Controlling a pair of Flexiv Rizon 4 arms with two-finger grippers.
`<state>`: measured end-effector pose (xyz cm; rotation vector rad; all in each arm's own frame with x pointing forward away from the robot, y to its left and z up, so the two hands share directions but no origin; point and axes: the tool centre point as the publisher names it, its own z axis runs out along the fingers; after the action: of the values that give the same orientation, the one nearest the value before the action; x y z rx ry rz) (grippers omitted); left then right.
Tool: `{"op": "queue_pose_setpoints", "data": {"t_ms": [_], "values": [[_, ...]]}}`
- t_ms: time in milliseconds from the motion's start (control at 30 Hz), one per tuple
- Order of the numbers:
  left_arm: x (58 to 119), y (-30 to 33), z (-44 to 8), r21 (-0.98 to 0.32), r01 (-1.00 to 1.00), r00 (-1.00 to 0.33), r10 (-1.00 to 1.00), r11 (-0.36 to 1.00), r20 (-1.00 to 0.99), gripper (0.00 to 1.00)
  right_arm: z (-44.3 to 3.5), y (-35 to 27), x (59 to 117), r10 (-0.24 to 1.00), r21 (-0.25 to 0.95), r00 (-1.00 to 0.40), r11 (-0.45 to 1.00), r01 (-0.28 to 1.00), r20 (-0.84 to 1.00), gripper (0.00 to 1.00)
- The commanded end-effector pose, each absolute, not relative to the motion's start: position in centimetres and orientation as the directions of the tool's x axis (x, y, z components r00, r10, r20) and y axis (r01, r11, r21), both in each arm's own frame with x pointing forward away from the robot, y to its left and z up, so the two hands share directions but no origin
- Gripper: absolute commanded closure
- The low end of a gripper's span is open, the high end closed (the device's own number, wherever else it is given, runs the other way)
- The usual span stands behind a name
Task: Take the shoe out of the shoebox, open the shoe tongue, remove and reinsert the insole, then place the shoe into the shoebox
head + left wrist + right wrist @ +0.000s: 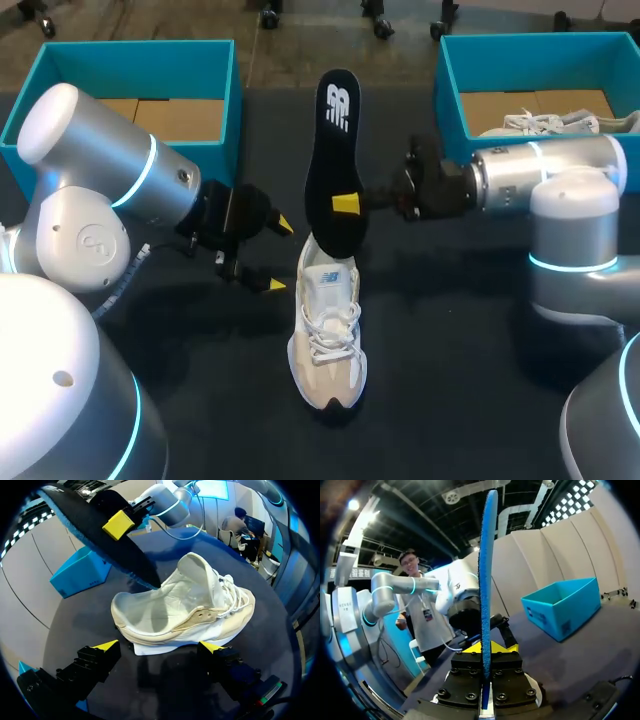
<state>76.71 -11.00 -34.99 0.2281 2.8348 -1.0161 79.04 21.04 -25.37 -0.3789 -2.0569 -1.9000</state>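
At frame centre our right claw [341,205] pinches the insole [337,150] upright over the shoe [328,330]; we should steady the shoe with our spread left claw [280,255].

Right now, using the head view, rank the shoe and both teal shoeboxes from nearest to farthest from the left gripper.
1. Shoe, just beside the left gripper.
2. Left shoebox, behind it.
3. Right shoebox, across the table.
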Motion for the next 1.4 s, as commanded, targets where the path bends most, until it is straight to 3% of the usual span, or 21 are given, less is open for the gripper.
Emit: {"op": "queue_pose_setpoints", "data": {"t_ms": [33, 1400], "values": [[76.6, -11.0, -35.0, -0.619, 0.183, -0.981, 0.100, 0.763, -0.167, 0.00, -26.4, 22.1, 79.2, -0.025, 0.909, -0.911, 0.074, 0.410, 0.412, 1.00], [76.6, -11.0, -35.0, -0.619, 0.183, -0.981, 0.100, 0.763, -0.167, 0.00, -29.9, 23.5, 77.3, 0.000, 0.894, -0.895, 0.029, 0.447, 0.447, 1.00]]}}
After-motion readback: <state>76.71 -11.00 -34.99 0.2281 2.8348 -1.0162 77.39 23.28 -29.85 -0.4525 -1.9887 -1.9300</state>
